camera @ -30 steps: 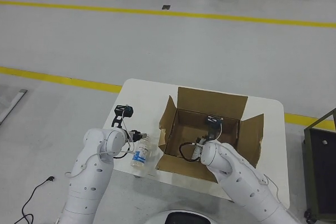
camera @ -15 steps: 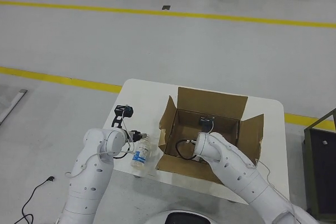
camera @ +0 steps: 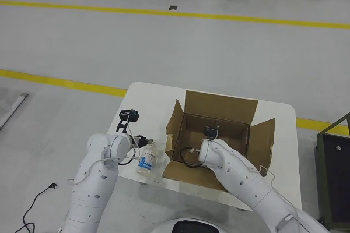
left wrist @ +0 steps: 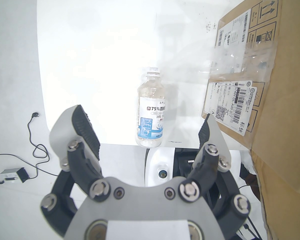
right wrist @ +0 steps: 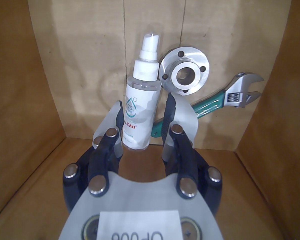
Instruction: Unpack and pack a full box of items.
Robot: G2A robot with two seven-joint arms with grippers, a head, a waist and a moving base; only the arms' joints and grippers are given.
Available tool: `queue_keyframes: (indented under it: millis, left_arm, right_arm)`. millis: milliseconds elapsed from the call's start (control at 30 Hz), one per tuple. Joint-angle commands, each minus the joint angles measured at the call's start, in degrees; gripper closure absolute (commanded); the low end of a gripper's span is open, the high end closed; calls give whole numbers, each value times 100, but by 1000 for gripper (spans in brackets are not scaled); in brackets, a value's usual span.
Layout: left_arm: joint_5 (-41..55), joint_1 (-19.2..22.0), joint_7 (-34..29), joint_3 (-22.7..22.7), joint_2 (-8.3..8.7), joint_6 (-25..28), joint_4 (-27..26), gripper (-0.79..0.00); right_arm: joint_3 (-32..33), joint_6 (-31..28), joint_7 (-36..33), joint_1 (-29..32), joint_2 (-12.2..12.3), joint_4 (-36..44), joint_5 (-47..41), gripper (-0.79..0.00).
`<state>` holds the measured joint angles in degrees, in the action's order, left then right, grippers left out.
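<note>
An open cardboard box [camera: 220, 100] stands on the white table [camera: 146, 93]. On the box floor lie a white spray bottle [right wrist: 142, 96], a steel flange [right wrist: 184, 72] and a green-handled adjustable wrench [right wrist: 230, 98]. My right gripper [right wrist: 144, 101] is down inside the box, open, with its fingers on either side of the spray bottle's lower body. One finger touches the bottle and the other stands a little apart. A clear bottle with a blue-and-white label [left wrist: 151, 114] [camera: 146, 158] lies on the table left of the box. My left gripper [left wrist: 143, 113] hangs open close to it.
The box's labelled outer wall [left wrist: 240, 88] stands close beside the clear bottle. The table's near edge [left wrist: 102, 144] runs right by the bottle's base. A dark metal rack [camera: 344, 169] stands on the floor to the right of the table.
My right arm has swung leftward and deeper into the box, bringing its gripper over the spray bottle. The left arm and the clear bottle have stayed where they were.
</note>
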<state>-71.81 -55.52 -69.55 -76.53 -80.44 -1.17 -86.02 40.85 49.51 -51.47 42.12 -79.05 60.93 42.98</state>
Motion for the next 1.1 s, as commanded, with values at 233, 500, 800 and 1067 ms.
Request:
queue_keyframes:
  millis: [233,500,800,1067]
  left_arm:
    - [0,0,0,0,0,0,0,-785]
    - [0,0,0,0,0,0,0,-785]
    - [0,0,0,0,0,0,0,-785]
    - [0,0,0,0,0,0,0,-785]
  right_arm:
    - [-138,-235,220,-199,-258,-729,-291,-369]
    - [-239,-379,353,-387,-474,-1262,-442,-366]
    - [-301,-505,460,-516,-664,-1692,-529,-265]
    - [-263,-552,646,-601,-771,-1855,-525,0]
